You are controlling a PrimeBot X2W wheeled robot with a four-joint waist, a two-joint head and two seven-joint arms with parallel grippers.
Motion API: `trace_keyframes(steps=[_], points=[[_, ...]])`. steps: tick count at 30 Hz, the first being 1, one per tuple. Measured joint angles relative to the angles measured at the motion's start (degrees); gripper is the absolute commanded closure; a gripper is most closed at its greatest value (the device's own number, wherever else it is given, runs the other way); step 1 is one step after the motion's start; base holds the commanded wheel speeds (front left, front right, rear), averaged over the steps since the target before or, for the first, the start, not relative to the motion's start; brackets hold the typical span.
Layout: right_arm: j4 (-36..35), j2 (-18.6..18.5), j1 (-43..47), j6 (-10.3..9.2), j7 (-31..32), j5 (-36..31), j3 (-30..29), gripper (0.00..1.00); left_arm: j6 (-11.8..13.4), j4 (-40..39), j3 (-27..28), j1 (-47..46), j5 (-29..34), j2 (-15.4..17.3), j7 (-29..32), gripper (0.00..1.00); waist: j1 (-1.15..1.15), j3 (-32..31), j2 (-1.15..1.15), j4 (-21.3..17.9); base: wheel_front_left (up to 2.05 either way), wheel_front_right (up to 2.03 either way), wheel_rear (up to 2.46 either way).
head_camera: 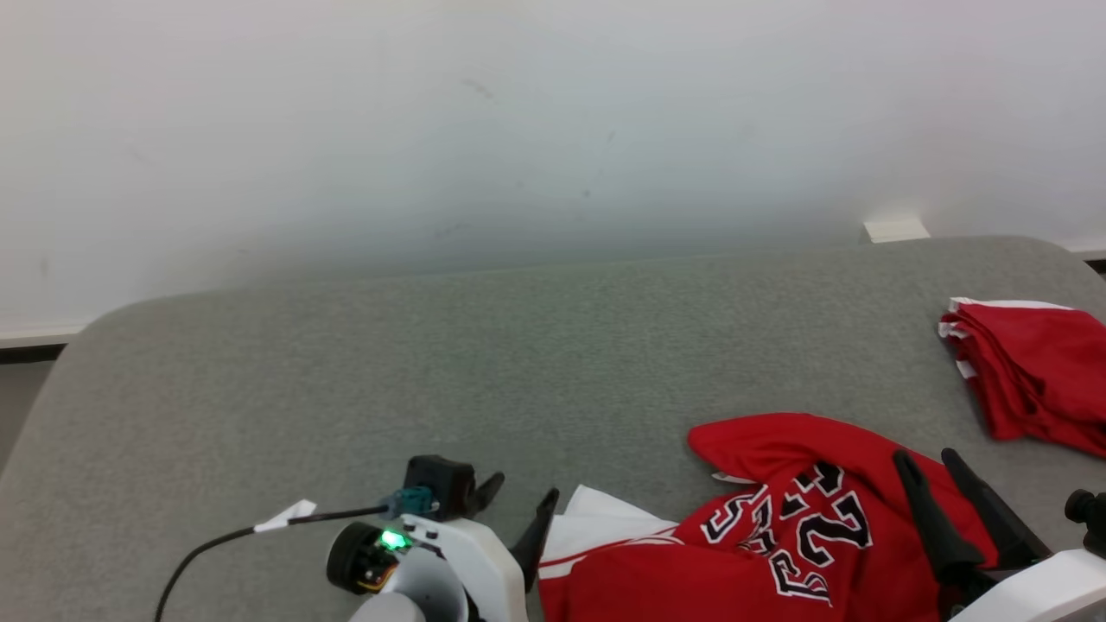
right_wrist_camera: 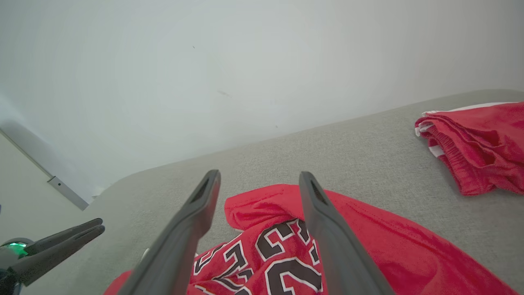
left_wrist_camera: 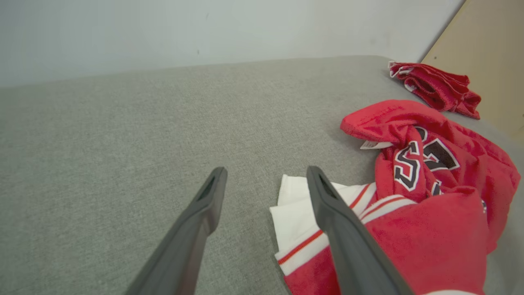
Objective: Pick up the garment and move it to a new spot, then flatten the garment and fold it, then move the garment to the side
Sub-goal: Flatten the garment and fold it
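The red jersey (head_camera: 760, 518) lies crumpled at the counter's (head_camera: 346, 363) near edge, right of the middle, its white trim toward the left. The left pincer (head_camera: 521, 491) is spread wide just beside that trim, holding nothing. The right pincer (head_camera: 926, 456) is spread wide over the plain red cloth right of the jersey's lettering, empty. A folded red garment (head_camera: 1037, 371) sits near the right edge.

The left tool (head_camera: 524, 485) sits low in the head frame, left of centre. Its two dark fingers are spread wide and point up and to the right. The white wrist (head_camera: 449, 553) below it carries a lit green light (head_camera: 393, 540). The right tool (head_camera: 926, 456) rises at the lower right, fingers parted and leaning up-left from a pale forearm (head_camera: 1037, 592) in the corner. In both wrist views the fingers stand well apart.
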Motion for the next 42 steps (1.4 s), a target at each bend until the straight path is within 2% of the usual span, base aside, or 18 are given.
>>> trace_keyframes(steps=[7,16,17,18,19,23,28,34,37,42], points=[[1.42,2.07,-0.32,0.00,-3.19,-2.87,-2.34,0.00,-0.99,6.13,-3.75,-1.75,-0.91,0.45,5.77,0.00,0.00,0.88,0.00,-4.14,0.00,0.00,0.00],[2.68,3.24,-0.48,0.00,-3.86,-4.04,-2.44,0.00,-1.09,13.05,-6.43,-3.66,-2.13,0.93,9.17,0.00,0.00,1.62,0.00,-8.40,0.00,0.00,0.00],[2.75,3.28,-0.48,0.00,-3.87,-4.19,-2.42,0.00,-1.09,13.14,-6.82,-3.92,-2.21,0.99,9.22,0.25,0.00,1.65,0.00,-8.60,0.00,0.00,0.00],[2.80,3.33,-0.48,0.00,-3.92,-4.23,-2.43,0.00,-1.09,13.17,-7.15,-4.10,-2.44,0.99,9.00,0.65,0.00,1.65,0.00,-8.74,0.00,0.00,0.00],[2.85,3.34,-0.48,0.00,-3.96,-4.24,-2.43,0.00,-1.10,13.16,-7.50,-4.21,-2.82,0.99,8.77,1.00,0.00,1.63,0.00,-8.81,0.00,0.00,0.00],[2.99,3.45,-0.44,0.00,-4.36,-4.25,-2.57,0.00,-1.35,12.77,-8.28,-4.77,-3.57,1.72,7.64,1.00,0.00,1.55,0.00,-8.69,0.00,0.00,0.00],[2.38,3.57,-0.49,0.00,-4.88,-5.03,-2.65,0.00,-1.36,9.38,-8.23,-8.57,-2.85,4.81,7.69,1.00,0.00,2.39,0.00,-8.40,0.00,0.00,0.00],[1.30,4.14,-2.08,0.00,-6.49,-4.91,-2.61,0.00,-1.49,5.72,-5.04,-18.01,-2.30,12.05,11.91,1.00,0.00,5.71,0.00,-8.74,0.00,0.00,0.00],[1.34,4.70,-3.33,0.00,-7.87,-4.52,-1.91,0.00,-1.51,6.64,-2.93,-22.54,-5.22,14.52,13.49,1.00,0.00,7.95,0.00,-9.41,0.00,0.00,0.00],[2.27,5.20,-6.38,0.00,-10.34,-3.53,-0.54,0.00,-1.51,10.63,-2.54,-30.49,-6.00,20.04,13.40,1.00,0.00,11.82,0.00,-11.62,0.00,0.00,0.00]])
